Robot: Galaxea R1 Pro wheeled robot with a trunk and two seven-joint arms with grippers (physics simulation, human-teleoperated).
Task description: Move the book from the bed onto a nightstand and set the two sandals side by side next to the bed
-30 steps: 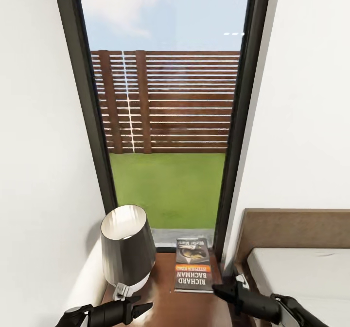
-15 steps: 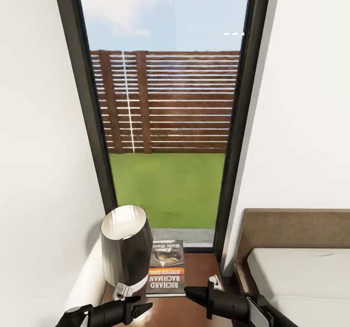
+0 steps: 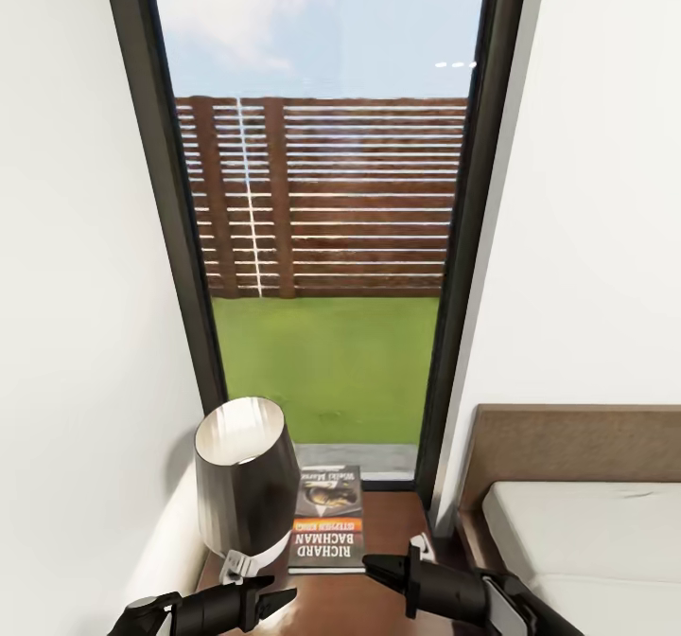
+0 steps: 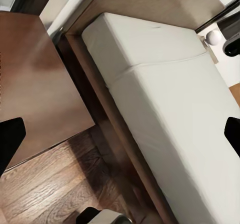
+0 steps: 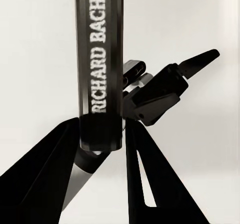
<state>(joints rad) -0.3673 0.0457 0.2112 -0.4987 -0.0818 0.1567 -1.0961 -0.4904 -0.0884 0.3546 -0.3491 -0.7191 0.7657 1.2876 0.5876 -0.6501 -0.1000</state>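
Observation:
The book, dark with white "Richard Bachman" lettering and an orange band, lies flat over the dark brown nightstand, close beside the lamp. My right gripper is shut on its near right corner. In the right wrist view the book's spine stands clamped between the right gripper's two dark fingers. I cannot tell whether the book rests on the glossy top or hovers just above it. My left gripper is open at the nightstand's front, holding nothing. The bed lies to the right. The sandals are out of view.
A dark lamp with a flared shade stands on the nightstand's left half. Behind it is a tall dark-framed window, with white walls on both sides. The left wrist view shows the nightstand top, the mattress and wood floor.
My right gripper carried the book leftward over the nightstand, from beside the window frame to next to the lamp, then nearly stopped. The left arm has not moved.

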